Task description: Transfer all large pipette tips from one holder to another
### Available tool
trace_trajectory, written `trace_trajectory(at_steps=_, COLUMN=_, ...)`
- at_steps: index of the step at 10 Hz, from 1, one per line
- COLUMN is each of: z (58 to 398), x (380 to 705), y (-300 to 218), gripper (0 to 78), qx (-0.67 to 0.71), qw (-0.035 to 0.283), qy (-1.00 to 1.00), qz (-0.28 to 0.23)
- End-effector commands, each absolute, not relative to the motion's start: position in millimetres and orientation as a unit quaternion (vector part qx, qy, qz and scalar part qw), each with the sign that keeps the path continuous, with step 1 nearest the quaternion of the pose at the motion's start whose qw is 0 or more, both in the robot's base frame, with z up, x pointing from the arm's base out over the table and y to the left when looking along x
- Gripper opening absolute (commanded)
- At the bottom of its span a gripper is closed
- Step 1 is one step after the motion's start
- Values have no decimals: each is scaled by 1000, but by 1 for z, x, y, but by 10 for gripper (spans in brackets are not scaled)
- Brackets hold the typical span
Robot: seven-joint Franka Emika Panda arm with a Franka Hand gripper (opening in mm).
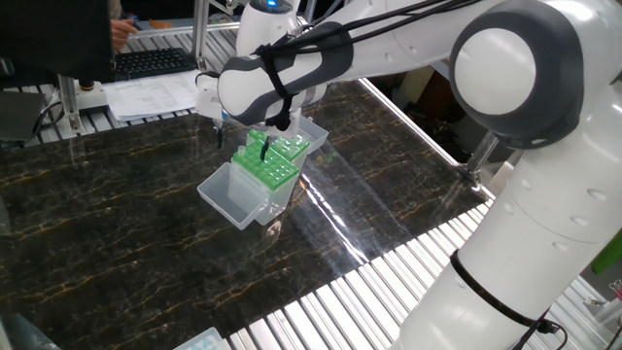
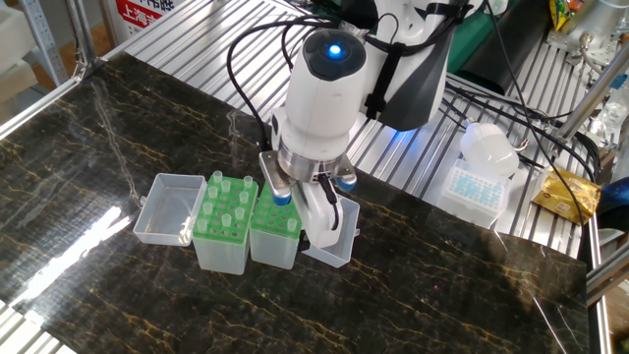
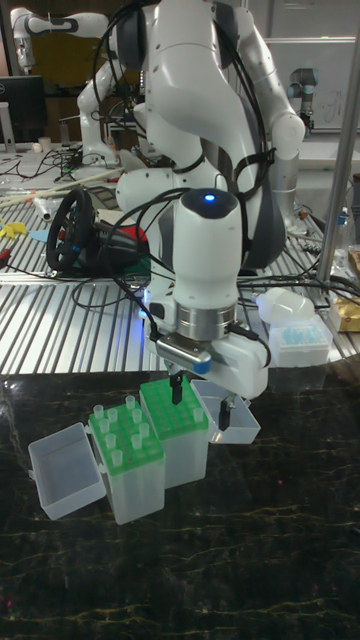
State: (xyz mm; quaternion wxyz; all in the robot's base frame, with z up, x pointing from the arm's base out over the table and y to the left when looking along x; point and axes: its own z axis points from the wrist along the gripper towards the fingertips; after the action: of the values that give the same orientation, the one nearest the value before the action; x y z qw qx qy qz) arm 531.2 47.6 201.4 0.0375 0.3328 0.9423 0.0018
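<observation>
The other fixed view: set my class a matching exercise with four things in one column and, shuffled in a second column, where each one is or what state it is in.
Things
1. pale-green tapered plastic pipette tips
2. two-finger gripper
3. clear plastic hinged lid at picture-left
4. white box of blue tips

Places or states
A. open, above the picture-right green perforated rack
B. on the ribbed metal bench
C. standing in the picture-left green perforated rack
D. lying open on the dark marbled table

Pairs: 1-C, 2-A, 3-D, 4-B
</observation>
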Motion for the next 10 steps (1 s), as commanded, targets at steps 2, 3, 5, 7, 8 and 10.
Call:
trace_trajectory(at_steps=2, z=202, x=532, y=48, gripper=775, qx=335, qw=38, qy=942, qz=1)
trace_trajectory(at_steps=3, z=202, x=532, y=48, gripper=775, qx=335, qw=38, qy=942, qz=1)
trace_trajectory(at_steps=5, z=202, x=532, y=48, gripper=12, qx=335, qw=38, qy=942, qz=1)
trace_trajectory(at_steps=7, z=202, x=532, y=48, gripper=12, qx=335, qw=38, qy=942, qz=1)
trace_trajectory(at_steps=8, z=202, x=532, y=48, gripper=12, qx=335, qw=38, qy=942, qz=1)
trace_trajectory(at_steps=10, z=202, x=532, y=48, gripper=12, qx=335, qw=38, qy=942, qz=1)
